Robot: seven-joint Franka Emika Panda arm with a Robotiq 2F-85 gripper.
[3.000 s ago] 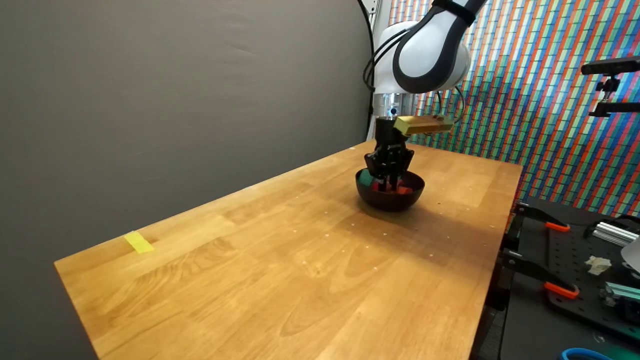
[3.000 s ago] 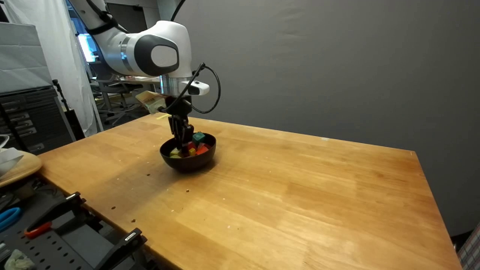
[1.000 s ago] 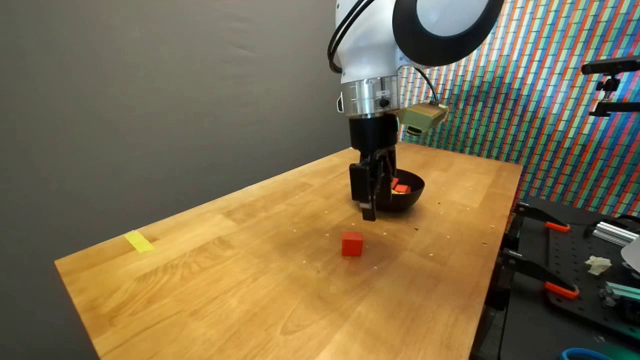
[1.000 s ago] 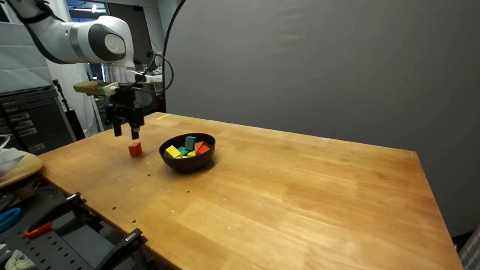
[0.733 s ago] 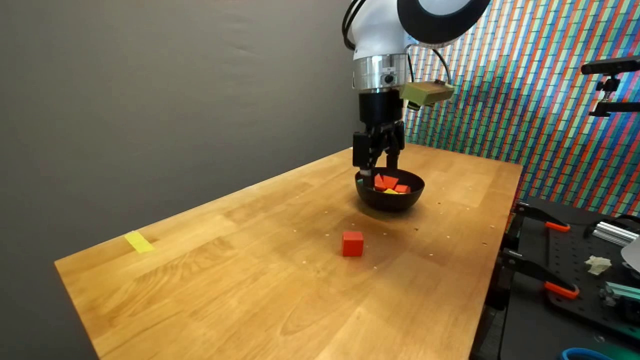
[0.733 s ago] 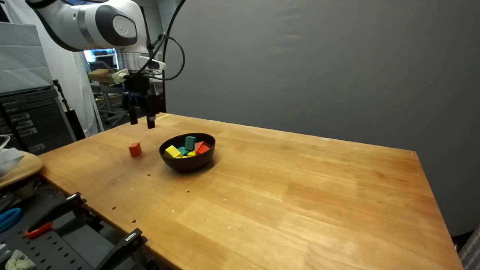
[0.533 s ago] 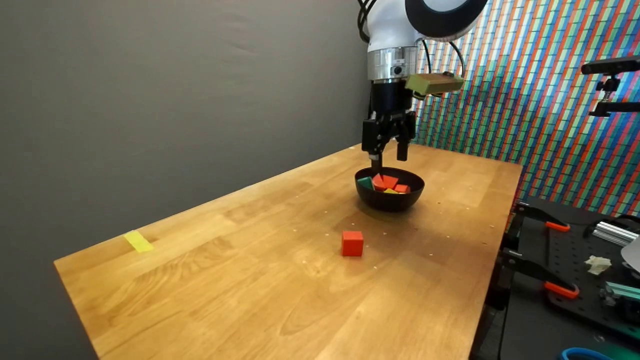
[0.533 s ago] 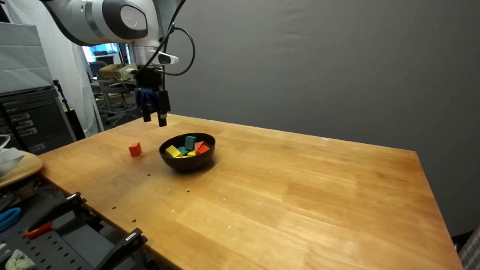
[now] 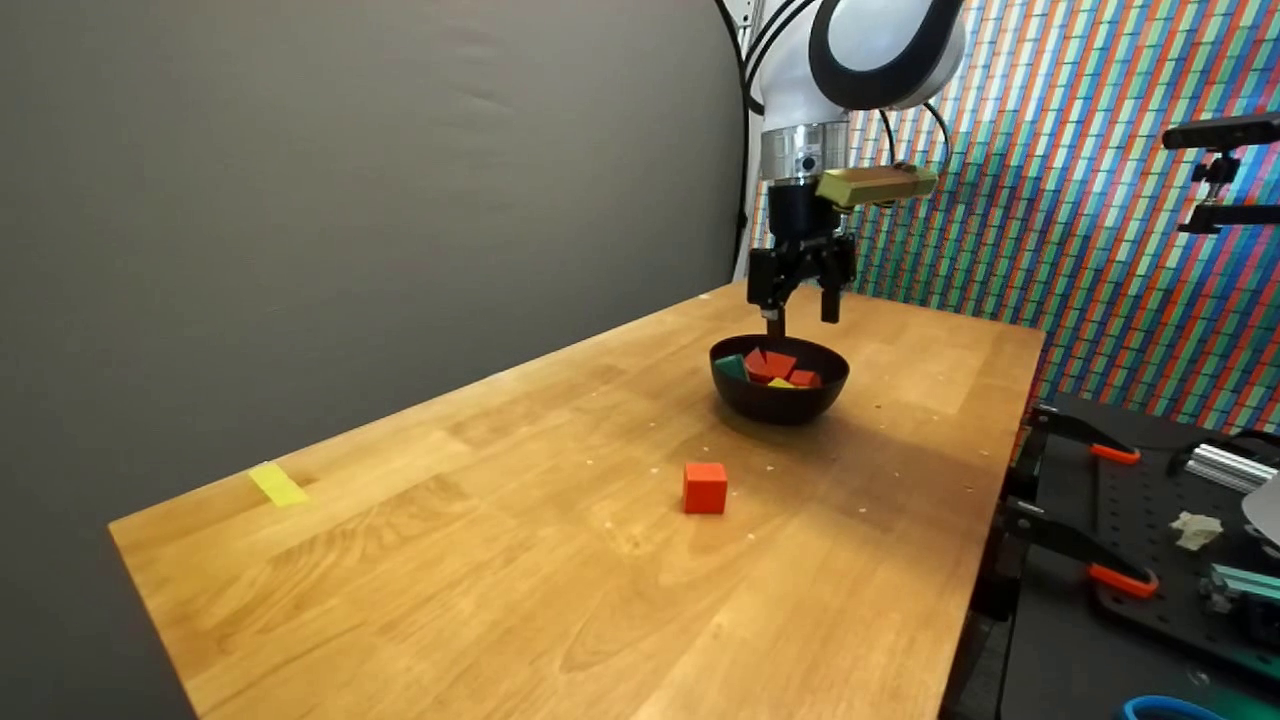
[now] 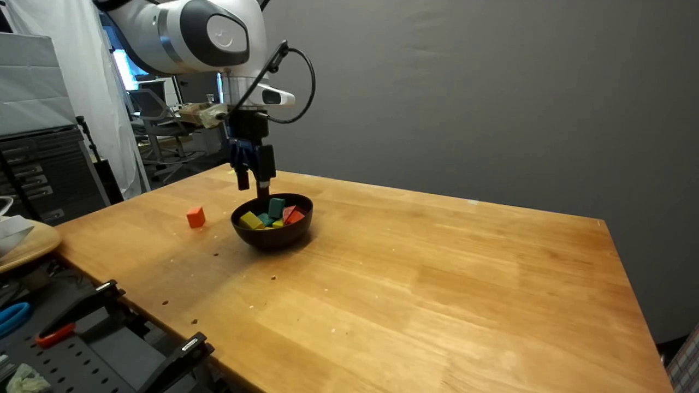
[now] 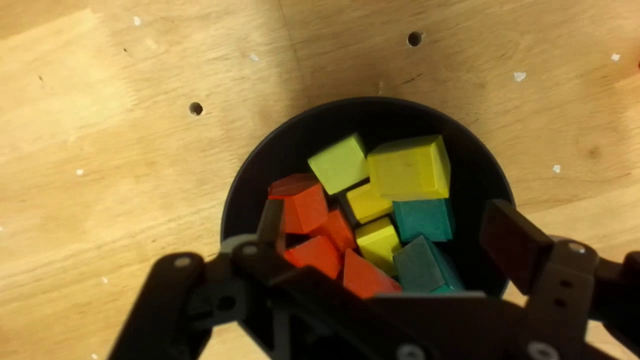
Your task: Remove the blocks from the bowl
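Approach phase of the next pick, judging by the pose. The end effector (image 9: 803,322), jaws wide apart and holding nothing, hangs above the bowl (image 10: 273,241), where red, yellow and green blocks (image 11: 378,242) lie heaped. One red block (image 9: 705,489) sits on the surface (image 9: 480,600), apart from the bowl, presumably already removed. The next move likely calls for lowering the jaws around a single block, clear of its neighbours, before closing and lifting.

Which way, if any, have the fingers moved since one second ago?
Yes: in an exterior view, the fingers moved away from the lone red block, to over the bowl.
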